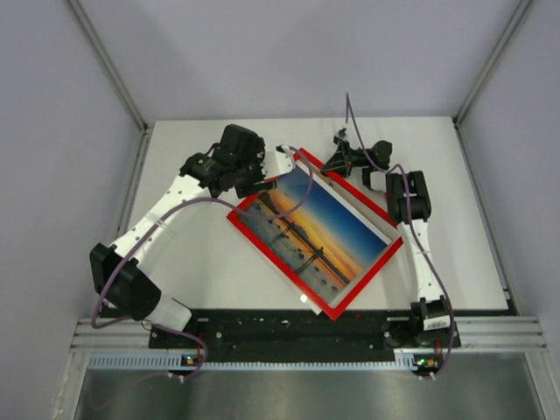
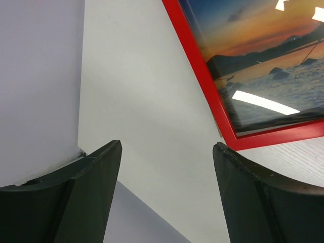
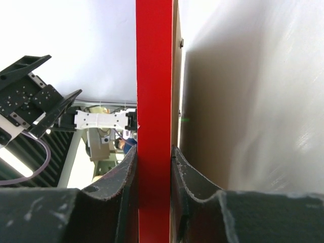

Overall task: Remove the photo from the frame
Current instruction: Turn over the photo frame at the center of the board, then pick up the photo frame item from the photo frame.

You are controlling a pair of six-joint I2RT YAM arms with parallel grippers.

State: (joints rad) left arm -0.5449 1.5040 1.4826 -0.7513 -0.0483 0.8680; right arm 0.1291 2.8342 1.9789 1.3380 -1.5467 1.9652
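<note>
**mik:** ok so where's the photo (image 1: pixel 311 229) right now?

**jo:** it's inside the red frame (image 1: pixel 367 280), sunset side up. the whole thing sits skewed across the middle of the table (image 1: pixel 197 254), with one corner pointing toward the arm bases

**mik:** and the right end effector (image 3: pixel 154 152)?

**jo:** clamped on the frame. its wrist view looks straight along the red rim, with a dark finger (image 3: pixel 114 197) pressed against each side and no gap showing. there's a thin brown strip of the back right next to the red. from the top view the grip is on the far right edge, close to the far corner

**mik:** is the frame flat or lifted?

**jo:** looks tipped up on the gripped side, since the wrist view shows a big shadow on the table behind it. can't tell how far up it is though

**mik:** left one?

**jo:** left end effector (image 2: pixel 167 147) is spread wide with nothing between its fingers (image 2: pixel 91 192), just bare table. from above it's beside the far left edge of the frame, near its left corner. in its own camera a red corner sits right next to one fingertip, and I honestly can't tell if they touch. you also get a close look at the print there: orange sky, dark shapes on the water, and a bright glare streak across it
</note>
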